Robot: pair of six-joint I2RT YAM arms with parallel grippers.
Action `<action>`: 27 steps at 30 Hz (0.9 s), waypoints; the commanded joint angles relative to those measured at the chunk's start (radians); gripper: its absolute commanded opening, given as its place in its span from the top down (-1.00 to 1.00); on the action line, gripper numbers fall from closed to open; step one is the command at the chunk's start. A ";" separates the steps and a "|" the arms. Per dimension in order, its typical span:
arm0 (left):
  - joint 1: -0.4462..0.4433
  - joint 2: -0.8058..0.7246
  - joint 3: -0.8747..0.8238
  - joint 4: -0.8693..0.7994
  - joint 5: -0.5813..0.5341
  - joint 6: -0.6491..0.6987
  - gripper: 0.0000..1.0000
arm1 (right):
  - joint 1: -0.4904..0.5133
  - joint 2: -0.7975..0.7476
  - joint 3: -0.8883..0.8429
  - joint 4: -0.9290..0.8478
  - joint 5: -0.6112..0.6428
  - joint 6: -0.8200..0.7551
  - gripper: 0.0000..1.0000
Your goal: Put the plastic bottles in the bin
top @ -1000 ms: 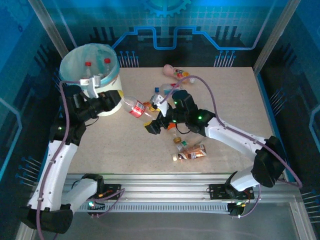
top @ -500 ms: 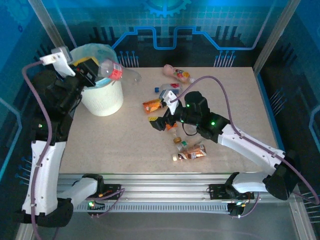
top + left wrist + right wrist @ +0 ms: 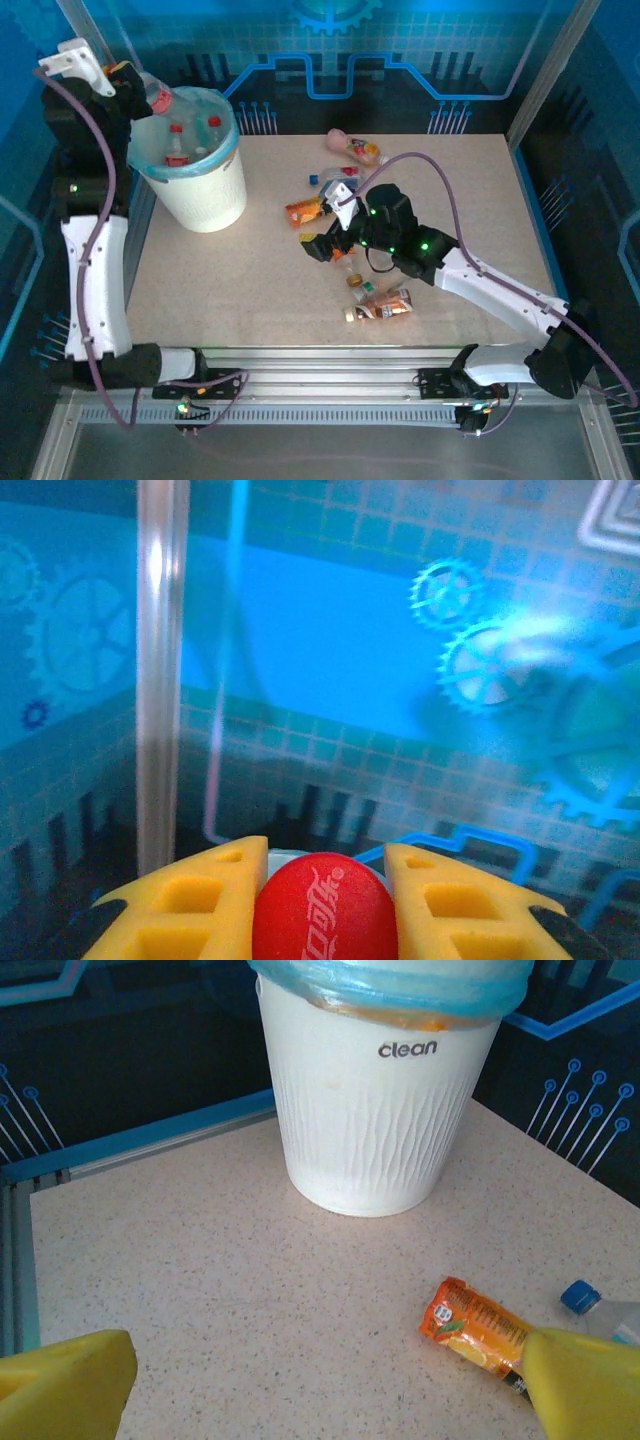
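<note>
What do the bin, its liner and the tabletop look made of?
Bin: likely moulded plastic, matte white; wavy ribbed wall, printed "clean". Liner: thin plastic film, translucent light blue, creased over the rim. Tabletop: speckled beige, matte; stone-look laminate or composite, cannot tell which.

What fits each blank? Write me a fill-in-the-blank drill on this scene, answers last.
The left end effector is shut on a clear plastic bottle whose cap is ____.
The round white plastic bin bears the printed word ____.
The right end effector, over the speckled beige table, is ____.
Answers: red; clean; open.
</note>
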 commanded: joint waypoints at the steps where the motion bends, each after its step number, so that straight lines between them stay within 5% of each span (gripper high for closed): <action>1: 0.025 0.058 0.056 -0.029 -0.080 0.120 1.00 | 0.011 0.005 -0.010 0.022 0.002 -0.001 -1.00; 7: 0.048 0.137 0.013 -0.042 -0.168 0.200 1.00 | 0.006 0.078 0.064 -0.050 -0.016 -0.013 -1.00; 27: 0.054 0.278 -0.207 -0.056 -0.125 0.178 1.00 | 0.007 0.170 0.134 -0.117 -0.030 -0.031 -1.00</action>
